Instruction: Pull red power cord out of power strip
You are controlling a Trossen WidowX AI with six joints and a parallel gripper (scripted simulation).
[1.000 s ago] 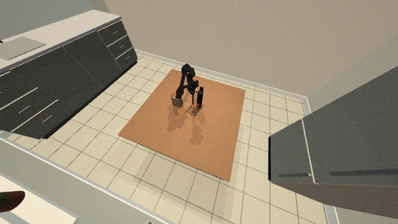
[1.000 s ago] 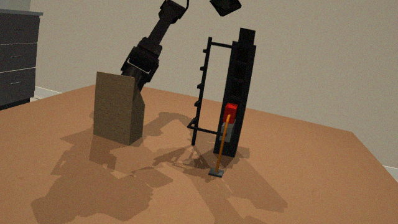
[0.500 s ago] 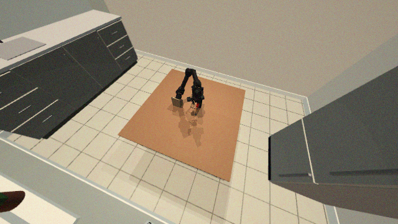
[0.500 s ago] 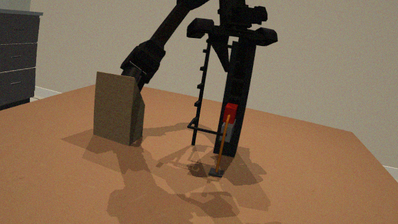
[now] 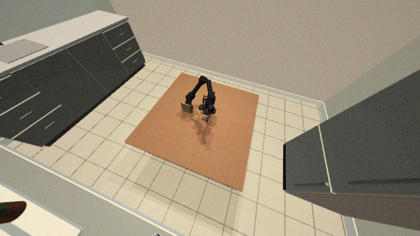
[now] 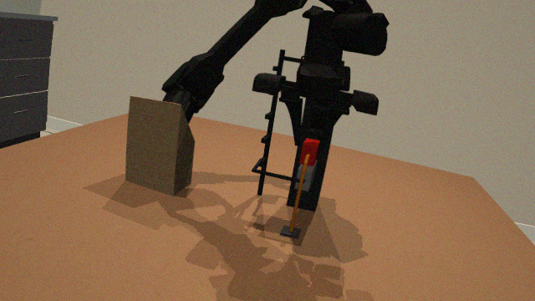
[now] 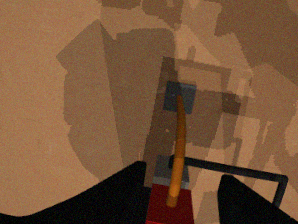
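The black power strip (image 6: 308,202) stands upright, slightly tilted, behind the red plug (image 6: 310,151) (image 7: 182,210). A grey block (image 6: 305,179) sits directly below the plug against the strip. The orange cord (image 6: 297,198) (image 7: 181,135) runs from the plug down to a small dark plate (image 6: 289,232) (image 7: 170,101). My gripper (image 6: 313,141) (image 7: 182,177) points down at the plug, partly open, with one finger to either side of it in the wrist view. The fingers do not visibly grip it. In the exterior view the far finger blends into the strip.
A thin black frame (image 6: 269,114) (image 7: 250,172) with short pegs stands beside the strip, close to one finger. A brown block (image 5: 187,107) (image 6: 152,144) stands at the arm's base. All stand on the orange mat (image 5: 223,157) (image 6: 84,234). Dark cabinets (image 5: 82,62) line the left wall.
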